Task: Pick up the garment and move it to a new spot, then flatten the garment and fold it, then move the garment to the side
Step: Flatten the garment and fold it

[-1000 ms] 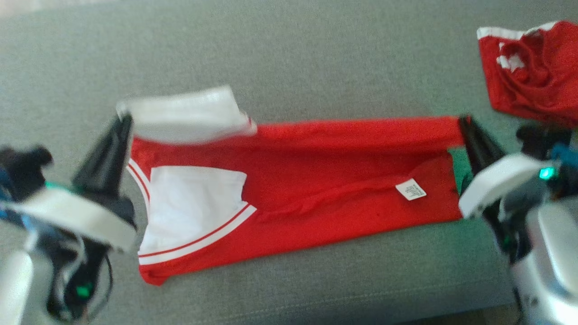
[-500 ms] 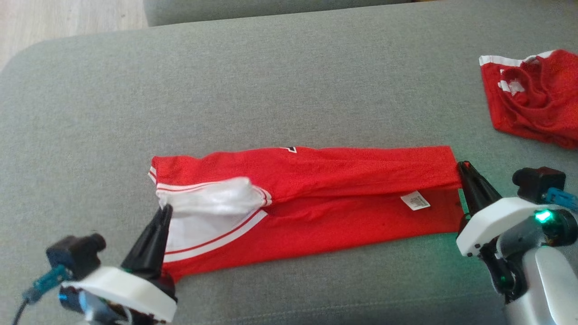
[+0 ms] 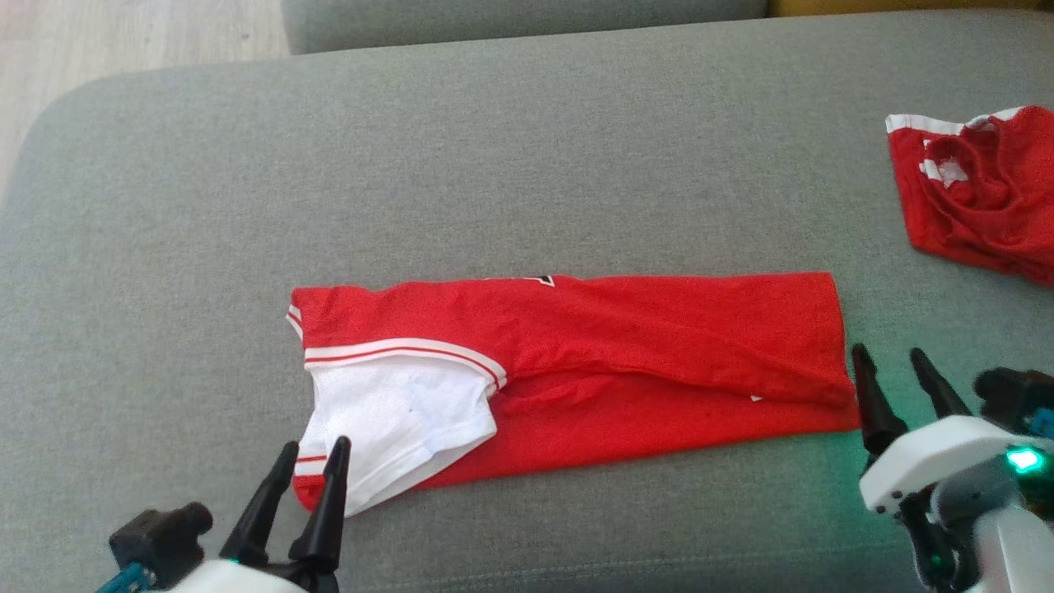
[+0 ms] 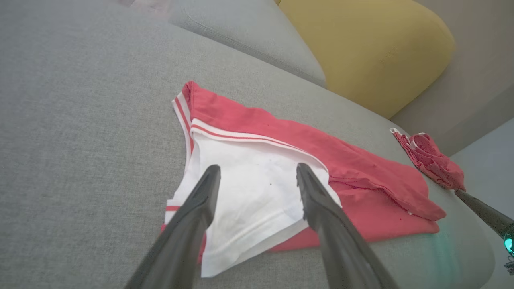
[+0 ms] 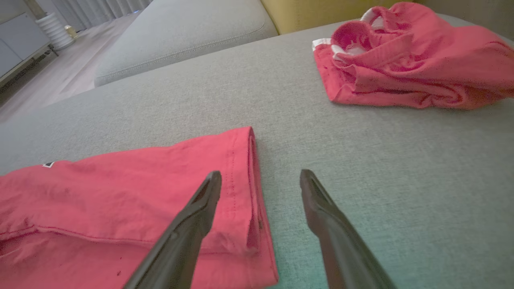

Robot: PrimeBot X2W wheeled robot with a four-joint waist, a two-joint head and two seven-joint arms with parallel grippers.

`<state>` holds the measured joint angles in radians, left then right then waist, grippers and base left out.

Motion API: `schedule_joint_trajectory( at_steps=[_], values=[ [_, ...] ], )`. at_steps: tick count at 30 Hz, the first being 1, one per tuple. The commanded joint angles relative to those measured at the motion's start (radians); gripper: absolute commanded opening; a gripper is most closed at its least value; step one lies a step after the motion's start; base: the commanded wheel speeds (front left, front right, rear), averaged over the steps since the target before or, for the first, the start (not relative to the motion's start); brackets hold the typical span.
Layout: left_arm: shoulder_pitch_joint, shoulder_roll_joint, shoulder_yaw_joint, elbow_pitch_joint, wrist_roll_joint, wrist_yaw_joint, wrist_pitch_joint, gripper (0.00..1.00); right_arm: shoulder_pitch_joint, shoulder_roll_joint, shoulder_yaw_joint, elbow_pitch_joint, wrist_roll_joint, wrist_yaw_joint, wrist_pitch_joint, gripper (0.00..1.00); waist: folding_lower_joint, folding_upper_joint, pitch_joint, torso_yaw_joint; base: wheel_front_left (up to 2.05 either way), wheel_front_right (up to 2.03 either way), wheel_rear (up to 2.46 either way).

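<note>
The garment (image 3: 642,354) is a red shirt with a white, red-striped sleeve (image 3: 395,420), folded lengthwise into a long band on the grey sofa cushion (image 3: 494,165). My left gripper (image 3: 311,449) stands open at the near left, just off the sleeve's front corner, holding nothing. In the left wrist view its fingers (image 4: 200,200) straddle the white sleeve (image 4: 257,188) from above. My right gripper (image 3: 888,356) is open beside the band's right end, nothing between its fingers. The right wrist view shows the hem edge (image 5: 249,176) lying by the left finger (image 5: 200,208).
A second red garment (image 3: 980,198) lies crumpled at the far right of the cushion, also in the right wrist view (image 5: 409,56). A yellow cushion (image 4: 369,44) and another grey seat (image 5: 180,32) stand behind. Wooden floor (image 3: 123,41) shows at far left.
Both grippers have opened and let go of the garment's top layer, which now lies folded over toward me. Both have drawn back toward the near edge.
</note>
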<state>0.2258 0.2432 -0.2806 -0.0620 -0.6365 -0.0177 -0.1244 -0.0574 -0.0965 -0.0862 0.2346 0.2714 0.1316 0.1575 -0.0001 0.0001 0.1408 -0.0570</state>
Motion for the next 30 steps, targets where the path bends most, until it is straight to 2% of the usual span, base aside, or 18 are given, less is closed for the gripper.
schedule_joint_trajectory(
  at_steps=[1, 7, 17, 30],
  values=[
    [-0.023, -0.002, 0.038, -0.043, 0.003, 0.003, -0.023, 1.00, -0.012, -0.001, 0.002, -0.040, -0.008, -0.001, -0.015, 1.00, 0.0001, -0.0001, -0.005, 0.004, 0.00, 0.00, 0.00],
    [-0.054, 0.005, 0.058, -0.051, 0.042, 0.031, -0.062, 1.00, -0.029, 0.007, -0.017, -0.026, -0.032, -0.001, 0.028, 1.00, 0.0001, -0.0001, -0.022, 0.014, 0.00, 0.00, 0.00],
    [-0.102, -0.014, 0.071, -0.012, 0.065, 0.064, -0.090, 1.00, -0.134, -0.020, 0.001, 0.097, -0.065, -0.001, 0.169, 1.00, 0.0001, -0.0001, -0.006, 0.036, 0.00, 0.00, 0.00],
    [-0.131, -0.026, 0.091, 0.025, 0.072, 0.070, -0.116, 1.00, -0.199, -0.048, 0.001, 0.214, -0.076, -0.001, 0.287, 1.00, 0.0001, -0.0001, 0.019, 0.068, 0.00, 0.00, 0.00]
  ],
)
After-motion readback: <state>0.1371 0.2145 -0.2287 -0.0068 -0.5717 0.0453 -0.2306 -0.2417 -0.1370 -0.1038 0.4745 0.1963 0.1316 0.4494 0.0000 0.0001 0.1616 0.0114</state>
